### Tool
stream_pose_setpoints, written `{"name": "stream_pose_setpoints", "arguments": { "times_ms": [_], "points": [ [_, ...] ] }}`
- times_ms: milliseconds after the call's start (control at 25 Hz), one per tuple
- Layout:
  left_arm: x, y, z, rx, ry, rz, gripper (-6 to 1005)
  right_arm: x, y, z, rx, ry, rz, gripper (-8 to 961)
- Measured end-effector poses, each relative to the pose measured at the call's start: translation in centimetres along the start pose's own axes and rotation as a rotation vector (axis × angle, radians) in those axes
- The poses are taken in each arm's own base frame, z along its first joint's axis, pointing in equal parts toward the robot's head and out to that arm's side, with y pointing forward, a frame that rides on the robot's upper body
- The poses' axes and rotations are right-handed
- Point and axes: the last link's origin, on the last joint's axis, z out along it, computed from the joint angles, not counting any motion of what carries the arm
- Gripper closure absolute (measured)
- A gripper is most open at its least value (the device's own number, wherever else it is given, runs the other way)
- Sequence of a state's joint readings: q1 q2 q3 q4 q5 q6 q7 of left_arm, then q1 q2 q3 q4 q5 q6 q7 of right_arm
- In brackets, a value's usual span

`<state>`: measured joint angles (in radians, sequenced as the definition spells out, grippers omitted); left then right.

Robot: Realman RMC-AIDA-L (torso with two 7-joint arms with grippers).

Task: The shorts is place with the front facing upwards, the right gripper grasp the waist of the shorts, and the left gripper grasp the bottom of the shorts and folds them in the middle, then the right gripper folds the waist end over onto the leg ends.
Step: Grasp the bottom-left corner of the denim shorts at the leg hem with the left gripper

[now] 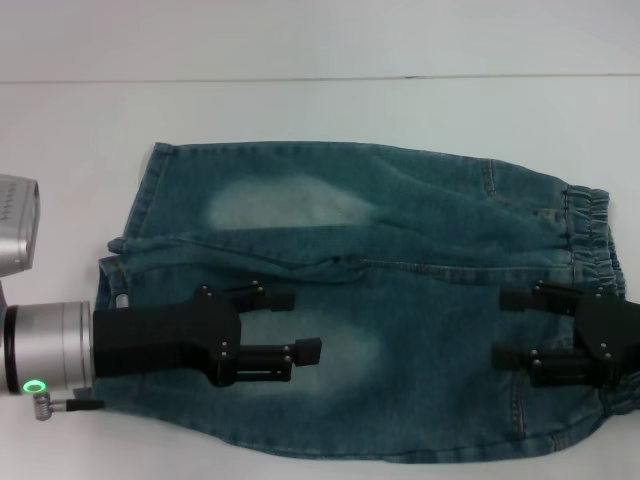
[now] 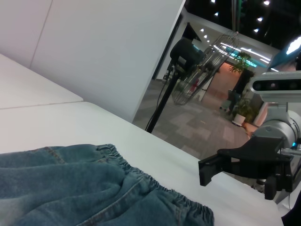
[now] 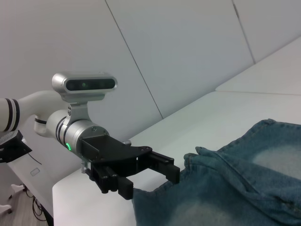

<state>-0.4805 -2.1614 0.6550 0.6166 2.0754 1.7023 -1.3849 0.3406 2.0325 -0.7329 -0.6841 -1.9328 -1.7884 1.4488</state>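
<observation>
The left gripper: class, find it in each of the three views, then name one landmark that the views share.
Head view: the left gripper lies at lower left, over the near leg of the shorts, jaws open.
Left wrist view: not in it; the gripper at far right is the right gripper.
Right wrist view: lower left, at the edge of the shorts by the hems.
Shared landmark: the denim shorts.
</observation>
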Motion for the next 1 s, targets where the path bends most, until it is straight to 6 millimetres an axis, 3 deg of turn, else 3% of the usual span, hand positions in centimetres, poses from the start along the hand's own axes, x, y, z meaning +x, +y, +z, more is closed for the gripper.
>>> {"name": "stream_pose_setpoints", "arguments": {
  "times_ms": [520,760,1000],
  "points": [
    [-0.3,0.2,-0.5,0.0,-0.022,-0.013,148,-0.4,-0.1,0.3,-0.011,-0.001,-0.008,8],
    [-0.3,0.1,-5.9,0.172,-0.023,-0.049,153,-0.1,0.0,0.1,-0.004,-0.002,0.003,9],
    [-0.8,0.7,-9.6,0.238,-0.047,-0.126,155,0.1,0.1,0.0,-0.002,-0.002,0.009,9]
  ]
}}
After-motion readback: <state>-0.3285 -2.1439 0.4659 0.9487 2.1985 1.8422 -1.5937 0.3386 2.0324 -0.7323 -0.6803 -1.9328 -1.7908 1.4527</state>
